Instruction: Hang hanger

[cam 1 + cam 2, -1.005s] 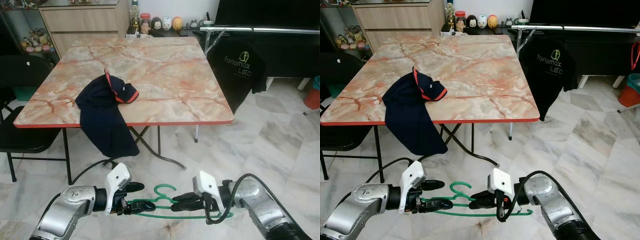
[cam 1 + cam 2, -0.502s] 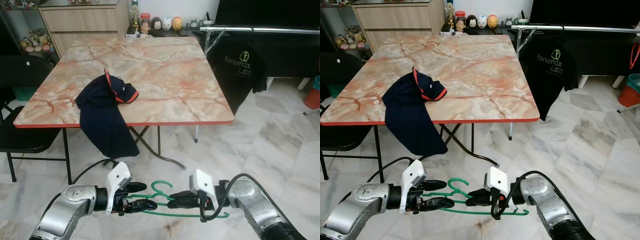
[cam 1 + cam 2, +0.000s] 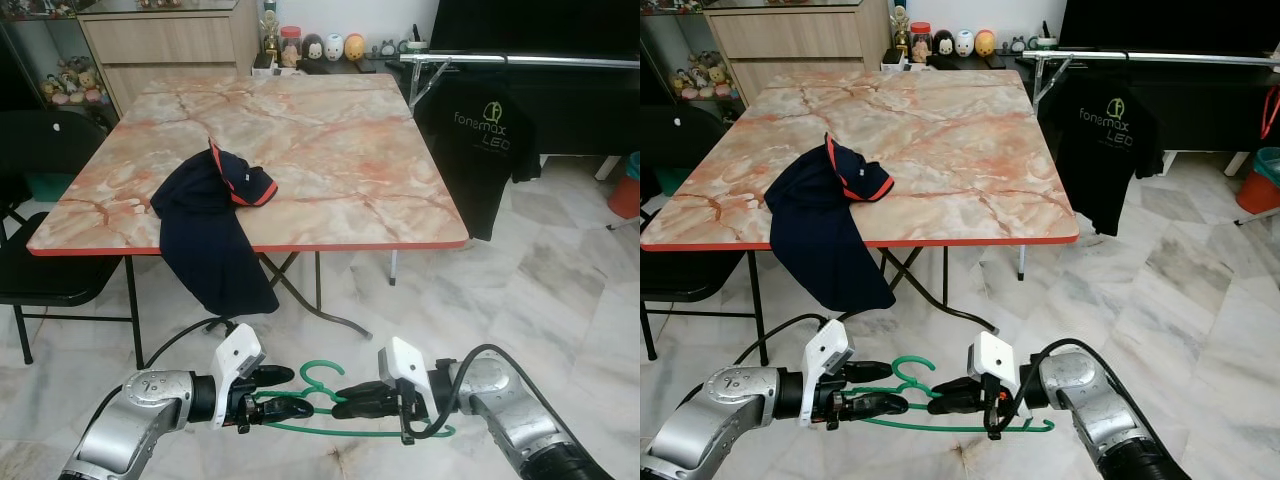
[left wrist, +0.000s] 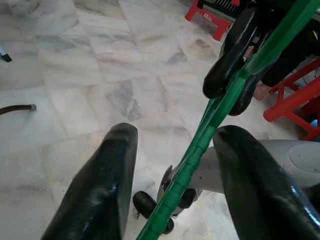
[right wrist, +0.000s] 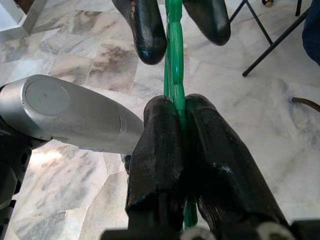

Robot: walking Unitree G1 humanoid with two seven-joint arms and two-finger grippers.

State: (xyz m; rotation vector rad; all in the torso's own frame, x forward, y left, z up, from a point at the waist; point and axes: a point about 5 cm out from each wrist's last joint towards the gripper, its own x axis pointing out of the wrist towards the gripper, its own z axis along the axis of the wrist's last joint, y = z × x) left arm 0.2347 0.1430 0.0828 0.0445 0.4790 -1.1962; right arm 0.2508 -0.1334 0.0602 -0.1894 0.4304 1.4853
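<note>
Right pincer [image 3: 343, 408] pinches green hanger [image 3: 340, 428]; left pincer [image 3: 285, 391] spread around it. Hanger lies crosswise, well short of the rail [image 3: 520, 60] (beyond worktop's far right corner).

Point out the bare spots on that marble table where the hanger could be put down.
The table is bare across its far half and its whole right side, up to the red front edge. The crowded part is front left, where the navy shirt lies and drapes over the edge. The green hanger is pinched by the right gripper; the open left gripper straddles it.
</note>
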